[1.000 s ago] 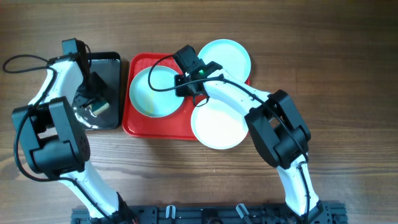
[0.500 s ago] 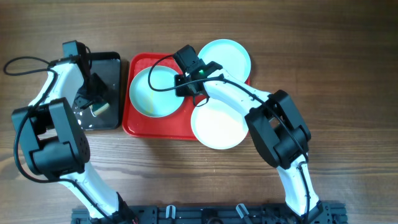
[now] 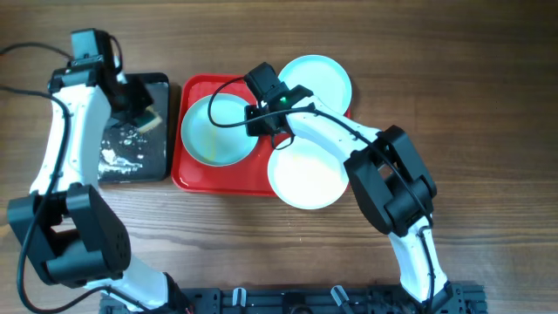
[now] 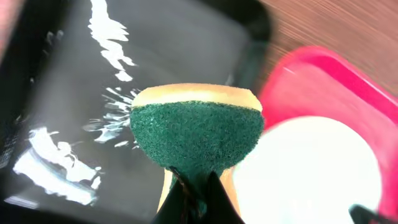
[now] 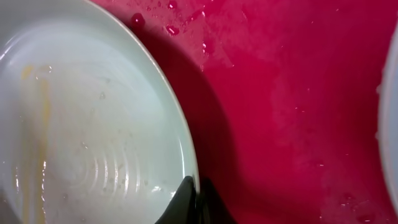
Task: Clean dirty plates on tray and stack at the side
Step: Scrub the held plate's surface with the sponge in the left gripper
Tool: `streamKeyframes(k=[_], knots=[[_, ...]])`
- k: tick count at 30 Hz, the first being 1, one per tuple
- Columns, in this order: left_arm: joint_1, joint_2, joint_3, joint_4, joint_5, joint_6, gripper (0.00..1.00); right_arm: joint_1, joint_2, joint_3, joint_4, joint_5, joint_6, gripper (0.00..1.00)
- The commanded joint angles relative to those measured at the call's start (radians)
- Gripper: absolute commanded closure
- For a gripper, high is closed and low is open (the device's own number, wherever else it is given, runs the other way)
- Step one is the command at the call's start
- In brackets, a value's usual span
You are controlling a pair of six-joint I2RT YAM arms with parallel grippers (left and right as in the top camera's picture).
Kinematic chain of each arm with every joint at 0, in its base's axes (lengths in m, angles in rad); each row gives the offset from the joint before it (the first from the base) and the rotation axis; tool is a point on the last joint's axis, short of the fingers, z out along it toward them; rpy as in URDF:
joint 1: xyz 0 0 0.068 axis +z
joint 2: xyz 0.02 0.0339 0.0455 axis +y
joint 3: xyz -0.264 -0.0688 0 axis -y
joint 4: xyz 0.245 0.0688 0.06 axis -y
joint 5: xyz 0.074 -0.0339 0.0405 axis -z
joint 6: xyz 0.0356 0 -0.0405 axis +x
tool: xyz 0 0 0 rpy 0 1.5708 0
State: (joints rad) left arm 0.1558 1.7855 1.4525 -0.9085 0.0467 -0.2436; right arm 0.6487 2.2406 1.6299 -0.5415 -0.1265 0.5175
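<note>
The red tray [image 3: 193, 177] holds a pale mint plate [image 3: 214, 131] with yellow smears [image 5: 34, 118]. My right gripper [image 5: 194, 193] is shut on that plate's right rim [image 5: 186, 155], tilting it off the wet tray floor [image 5: 292, 112]. A second plate [image 3: 316, 78] lies over the tray's far right corner and a third [image 3: 307, 174] over its near right corner. My left gripper [image 4: 196, 193] is shut on a sponge [image 4: 198, 127] with a green scouring face and yellow back, held above the black tray [image 3: 131, 166], near its right side [image 3: 146, 118].
The black tray [image 4: 74, 81] left of the red tray carries white foam patches [image 3: 118, 153]. A black cable [image 3: 26, 87] runs over the wooden table [image 3: 436, 52] at the far left. The arm bases stand at the near edge.
My left arm has lifted the sponge from the black tray's middle and moved it toward the far right, nearer the red tray. The right arm and the plates have not moved.
</note>
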Motion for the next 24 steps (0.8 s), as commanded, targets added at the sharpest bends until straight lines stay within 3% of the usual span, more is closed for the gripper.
streamKeyframes(k=[1,10,24], knots=[[-0.074,0.018,0.006,0.007,0.114,0.134,0.96,-0.022,0.045,-0.007,-0.029,-0.122,-0.046,0.96],[-0.189,0.108,0.005,0.017,0.113,0.140,0.96,-0.090,0.045,-0.007,-0.065,-0.250,-0.068,0.96],[-0.228,0.266,-0.010,0.018,0.150,0.215,0.96,-0.097,0.045,-0.007,-0.047,-0.233,-0.095,0.96]])
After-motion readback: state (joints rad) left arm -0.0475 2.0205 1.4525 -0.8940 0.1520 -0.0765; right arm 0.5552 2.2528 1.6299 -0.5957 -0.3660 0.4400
